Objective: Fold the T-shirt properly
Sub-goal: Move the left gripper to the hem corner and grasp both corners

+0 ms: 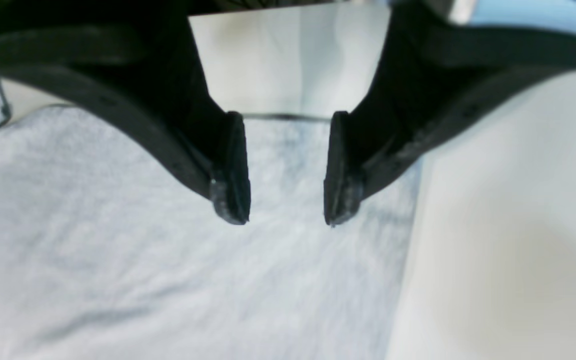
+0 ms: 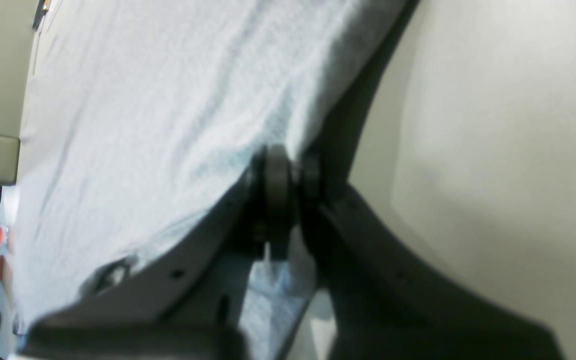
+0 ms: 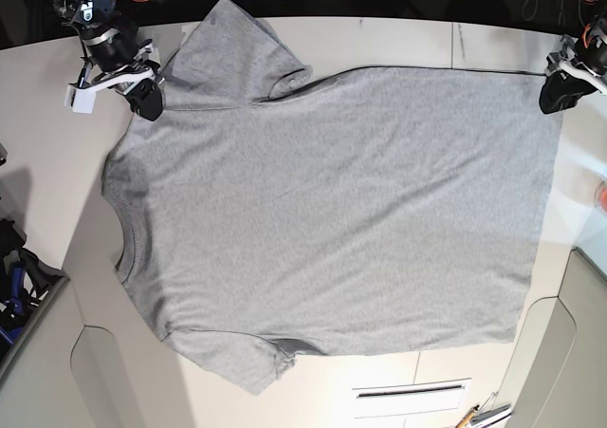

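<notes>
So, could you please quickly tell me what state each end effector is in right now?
Left end effector: open, holding nothing, over the T-shirt corner.
Right end effector: shut on the T-shirt.

No readable text, labels or numbers; T-shirt [image 3: 332,210] plain side up.

Base view: overhead, looking straight down, far enough to take in the whole T-shirt [image 3: 332,210] spread on the table [image 3: 57,143].

Left wrist view: mounted behind the left gripper [image 1: 287,200], looking along its parted fingers, close over a shirt corner and bare table [image 1: 508,225].

Right wrist view: close behind the right gripper [image 2: 288,195], fingers pinched on cloth [image 2: 158,100].

Shared: both wrist views cover shirt edges seen whole from the base view, at its opposite ends.
</notes>
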### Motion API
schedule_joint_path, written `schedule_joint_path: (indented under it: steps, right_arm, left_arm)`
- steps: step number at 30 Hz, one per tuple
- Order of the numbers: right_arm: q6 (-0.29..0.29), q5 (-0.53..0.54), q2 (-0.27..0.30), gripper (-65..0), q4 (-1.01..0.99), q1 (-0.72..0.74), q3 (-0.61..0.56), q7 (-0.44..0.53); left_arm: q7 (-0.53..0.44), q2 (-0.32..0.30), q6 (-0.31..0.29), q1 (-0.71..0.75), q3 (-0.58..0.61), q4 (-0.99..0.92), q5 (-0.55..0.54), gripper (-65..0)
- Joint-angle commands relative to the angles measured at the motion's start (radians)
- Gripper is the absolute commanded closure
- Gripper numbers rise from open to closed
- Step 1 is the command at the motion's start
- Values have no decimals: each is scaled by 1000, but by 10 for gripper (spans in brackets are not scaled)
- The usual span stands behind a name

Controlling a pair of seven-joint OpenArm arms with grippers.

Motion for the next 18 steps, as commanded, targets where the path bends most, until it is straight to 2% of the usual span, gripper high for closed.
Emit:
schedule_joint_path:
  steps: [1, 4, 10, 18]
  right_arm:
    - [-3, -3, 8, 0, 10, -3, 2, -3]
    - [-3, -3, 8, 0, 10, -3, 2, -3]
    - [-3, -4, 8, 0, 9, -3, 2, -3]
    - [-3, -7, 8, 0, 10, -3, 2, -3]
  left_arm:
    - [-22, -23, -5, -15, -9, -19, -21, -273]
    - [-25, -35, 9, -48, -9, -128, -29, -273]
    - [-30, -66, -6, -75, -30, -266, -42, -273]
    - [-24, -68, -26, -75, -220, -272, -69, -273]
